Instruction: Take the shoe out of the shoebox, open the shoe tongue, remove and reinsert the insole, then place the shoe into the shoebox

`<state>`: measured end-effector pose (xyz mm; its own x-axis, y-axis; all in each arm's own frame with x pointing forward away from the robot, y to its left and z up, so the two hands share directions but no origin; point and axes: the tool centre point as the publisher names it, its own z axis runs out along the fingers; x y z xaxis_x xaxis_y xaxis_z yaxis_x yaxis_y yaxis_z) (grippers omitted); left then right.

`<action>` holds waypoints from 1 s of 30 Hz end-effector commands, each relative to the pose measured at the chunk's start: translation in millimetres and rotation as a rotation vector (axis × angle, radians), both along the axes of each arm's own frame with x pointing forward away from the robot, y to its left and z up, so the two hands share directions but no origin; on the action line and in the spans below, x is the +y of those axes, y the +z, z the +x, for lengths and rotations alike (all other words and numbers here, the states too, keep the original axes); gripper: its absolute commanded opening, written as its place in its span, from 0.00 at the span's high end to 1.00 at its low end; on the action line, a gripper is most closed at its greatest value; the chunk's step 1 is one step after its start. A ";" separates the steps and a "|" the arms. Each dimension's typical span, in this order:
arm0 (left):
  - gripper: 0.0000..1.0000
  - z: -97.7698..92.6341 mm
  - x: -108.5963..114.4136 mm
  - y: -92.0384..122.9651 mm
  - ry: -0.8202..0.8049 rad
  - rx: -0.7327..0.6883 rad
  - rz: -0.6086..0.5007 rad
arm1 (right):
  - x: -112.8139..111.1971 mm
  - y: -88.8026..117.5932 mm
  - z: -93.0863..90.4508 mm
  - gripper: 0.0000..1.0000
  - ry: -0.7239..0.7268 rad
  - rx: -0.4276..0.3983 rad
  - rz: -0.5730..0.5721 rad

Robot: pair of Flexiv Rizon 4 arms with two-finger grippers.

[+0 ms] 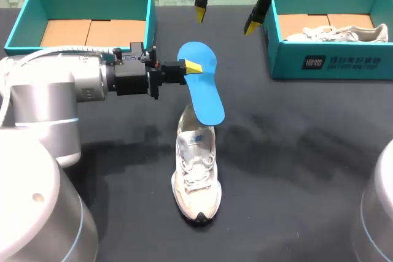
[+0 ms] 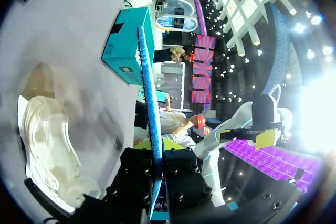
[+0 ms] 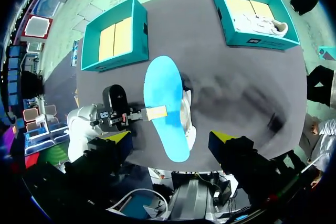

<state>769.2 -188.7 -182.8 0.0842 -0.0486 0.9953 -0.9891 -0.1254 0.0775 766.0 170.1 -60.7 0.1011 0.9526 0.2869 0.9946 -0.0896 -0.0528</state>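
My left gripper [image 1: 192, 67] is shut on the edge of a blue insole [image 1: 203, 93] and holds it in the air above the heel of a white shoe [image 1: 196, 173]. The shoe lies on the dark table with its toe toward the front edge. In the left wrist view the insole [image 2: 149, 98] runs edge-on out from between the fingers, and the shoe [image 2: 47, 140] lies beside it. My right gripper [image 1: 226, 20] hangs open higher up, behind the insole, with nothing in it. Its wrist view looks down on the insole [image 3: 165, 103] and shoe [image 3: 188, 124].
A teal shoebox [image 1: 150, 13] with a bare cardboard floor stands at the back left. A second teal shoebox [image 1: 331, 62] at the back right holds another white shoe [image 1: 347, 32]. My arms' large bases fill the front corners.
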 end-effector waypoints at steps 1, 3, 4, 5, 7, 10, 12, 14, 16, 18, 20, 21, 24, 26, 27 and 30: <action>1.00 -0.9 0.5 -0.2 0.000 0.000 0.002 | -22.6 -3.8 -7.3 0.00 -0.029 -0.044 0.381; 1.00 -0.9 0.5 -0.2 0.000 0.000 0.002 | -26.1 -2.7 -7.1 0.00 -0.038 -0.041 0.403; 1.00 -0.9 0.5 -0.2 0.000 0.000 0.002 | -27.3 -2.3 -6.8 0.00 -0.041 -0.040 0.414; 1.00 -0.9 0.5 -0.2 0.000 0.000 0.002 | -28.5 -2.0 -6.1 0.00 -0.041 -0.036 0.430; 1.00 -0.1 0.1 0.2 0.000 -0.014 0.003 | -30.6 -2.1 -4.5 0.00 -0.040 -0.031 0.456; 1.00 2.2 -0.9 -0.1 0.001 -0.029 0.000 | -33.0 -3.1 -1.9 0.00 -0.035 -0.025 0.504; 1.00 3.9 -0.7 -0.4 0.008 -0.047 0.001 | -36.6 -4.5 -1.1 0.00 -0.026 -0.032 0.552; 1.00 6.5 0.3 0.4 0.011 -0.068 -0.008 | -39.6 -6.1 -0.1 0.00 -0.036 -0.025 0.590; 1.00 7.7 1.6 2.1 0.008 -0.088 -0.018 | -41.6 -6.8 0.4 0.00 -0.042 -0.024 0.613; 1.00 9.6 2.7 4.0 0.010 -0.107 -0.024 | -44.7 -8.3 0.5 0.00 -0.051 -0.030 0.649; 1.00 10.6 3.7 5.5 0.014 -0.132 -0.024 | -48.3 -11.2 1.1 0.00 -0.068 -0.029 0.686; 1.00 11.6 3.9 6.5 0.013 -0.149 -0.023 | -49.9 -12.7 1.2 0.00 -0.070 -0.028 0.709; 1.00 14.1 4.3 9.6 0.017 -0.189 -0.024 | -52.9 -15.8 1.4 0.00 -0.086 -0.029 0.768; 1.00 15.0 4.8 12.8 0.020 -0.216 -0.029 | -54.7 -17.4 1.5 0.00 -0.095 -0.031 0.805; 1.00 15.2 5.4 14.5 0.018 -0.230 -0.033 | -55.1 -18.1 1.5 0.00 -0.102 -0.034 0.819; 1.00 16.1 6.6 18.6 0.020 -0.282 -0.035 | -55.8 -21.5 1.5 0.00 -0.106 -0.044 0.864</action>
